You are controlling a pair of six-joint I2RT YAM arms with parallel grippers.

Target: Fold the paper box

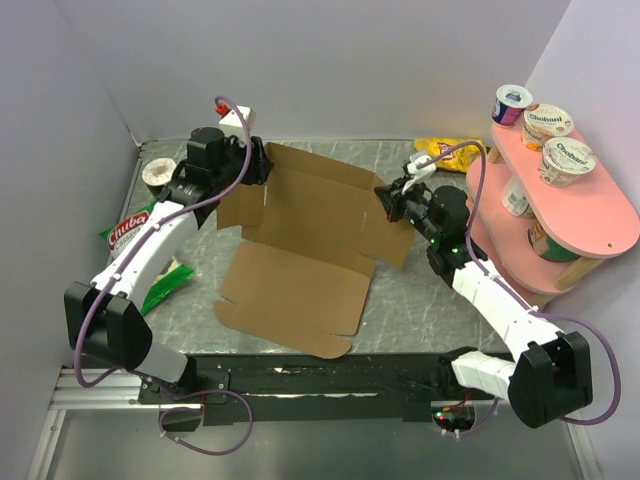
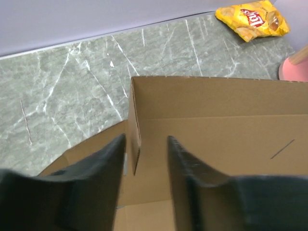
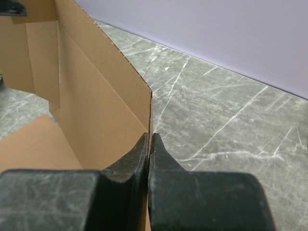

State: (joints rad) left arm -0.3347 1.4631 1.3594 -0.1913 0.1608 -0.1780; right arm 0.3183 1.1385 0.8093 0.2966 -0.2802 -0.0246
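Marbled table [image 1: 420,300] | right fingers [image 3: 166,161] pinch paper box [image 1: 310,230] | left fingers [image 2: 103,166] straddle it

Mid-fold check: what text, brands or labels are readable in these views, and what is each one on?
"Lay's": yellow chip bag.
"Chobani": two yogurt cups on the pink shelf.
"Chuba", roughly, with the letters unclear: green bag.
Too small to read: label on the blue-lidded cup.
No print: box.
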